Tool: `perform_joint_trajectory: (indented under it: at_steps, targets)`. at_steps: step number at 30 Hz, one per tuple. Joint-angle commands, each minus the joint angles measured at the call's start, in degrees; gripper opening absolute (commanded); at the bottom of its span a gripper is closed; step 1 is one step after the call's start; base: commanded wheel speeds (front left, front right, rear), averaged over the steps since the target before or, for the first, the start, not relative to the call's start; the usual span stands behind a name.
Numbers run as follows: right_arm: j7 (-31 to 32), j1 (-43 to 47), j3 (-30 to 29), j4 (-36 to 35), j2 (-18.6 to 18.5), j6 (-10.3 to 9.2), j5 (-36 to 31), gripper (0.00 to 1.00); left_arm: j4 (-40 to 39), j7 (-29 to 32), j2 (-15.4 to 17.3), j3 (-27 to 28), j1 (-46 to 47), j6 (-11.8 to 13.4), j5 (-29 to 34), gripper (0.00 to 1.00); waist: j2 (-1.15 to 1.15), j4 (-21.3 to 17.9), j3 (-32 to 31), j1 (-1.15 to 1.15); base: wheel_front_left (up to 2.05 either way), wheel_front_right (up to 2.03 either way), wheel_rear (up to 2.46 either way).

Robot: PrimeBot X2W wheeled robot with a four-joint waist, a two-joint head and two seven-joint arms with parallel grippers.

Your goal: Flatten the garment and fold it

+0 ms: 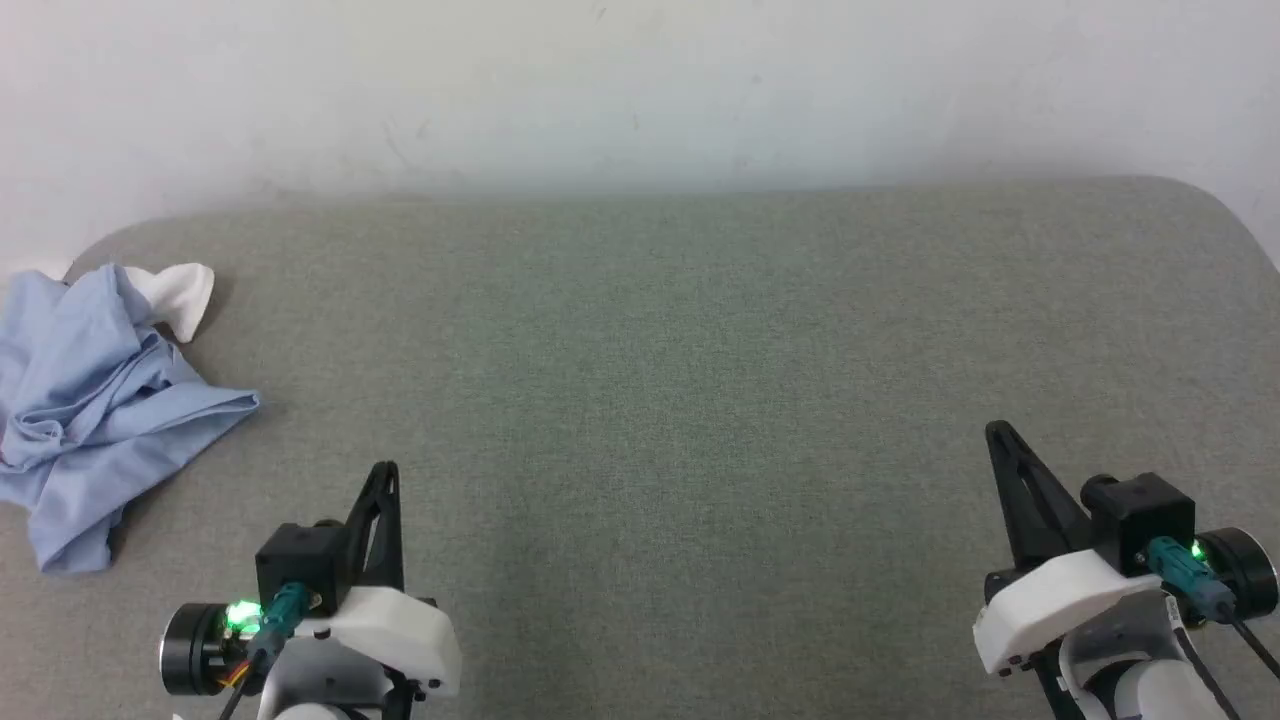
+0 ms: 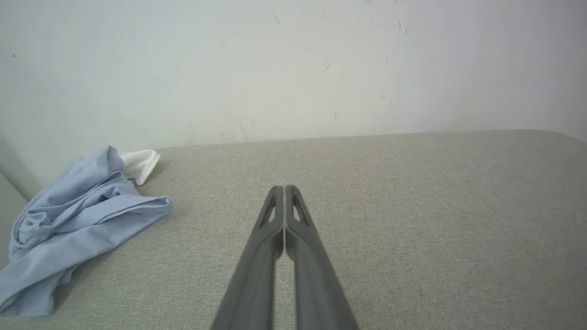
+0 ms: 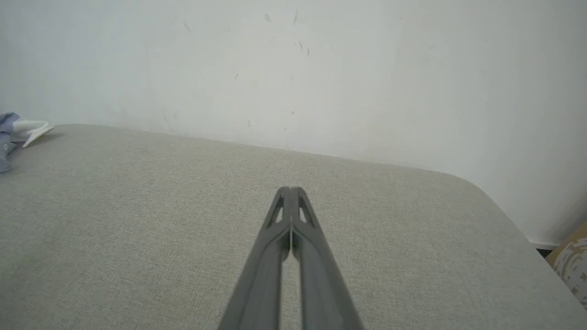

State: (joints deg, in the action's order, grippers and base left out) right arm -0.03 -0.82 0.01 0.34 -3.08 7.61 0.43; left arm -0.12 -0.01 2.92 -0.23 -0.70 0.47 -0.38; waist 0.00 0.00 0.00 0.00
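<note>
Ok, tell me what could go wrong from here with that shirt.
1. The garment lies bunched at the table's left edge; a careless tug might drag it off.
2. Its folds overlap, so a pinch may catch several layers.
3. The right end effector sits far across the table from it; reaching over could be awkward.

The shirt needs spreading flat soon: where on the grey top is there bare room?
Bare: the whole middle and right of the grey top, from the shirt across to the rounded right corner, back to the wall. Also between the left gripper and right gripper, jaws shut. Crowded: the far left, where the shirt lies crumpled.
</note>
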Motion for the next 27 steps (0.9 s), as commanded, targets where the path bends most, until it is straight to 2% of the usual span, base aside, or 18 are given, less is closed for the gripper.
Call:
perform_joint_trajectory:
  at_steps: [1, 27]
  targets:
    - [0.0, 0.8, 0.0, -0.3, 0.2, -0.12, -0.4, 0.0, 0.1, 0.0, 0.0, 0.2, 0.7, -0.5, 0.4, 0.0, 0.0, 0.0, 0.0, 0.0, 0.0, 0.0, 0.0]
    - [0.0, 0.8, 0.0, -0.3, 0.2, -0.12, -0.4, 0.0, 0.1, 0.0, 0.0, 0.2, 0.7, -0.5, 0.4, 0.0, 0.0, 0.0, 0.0, 0.0, 0.0, 0.0, 0.0]
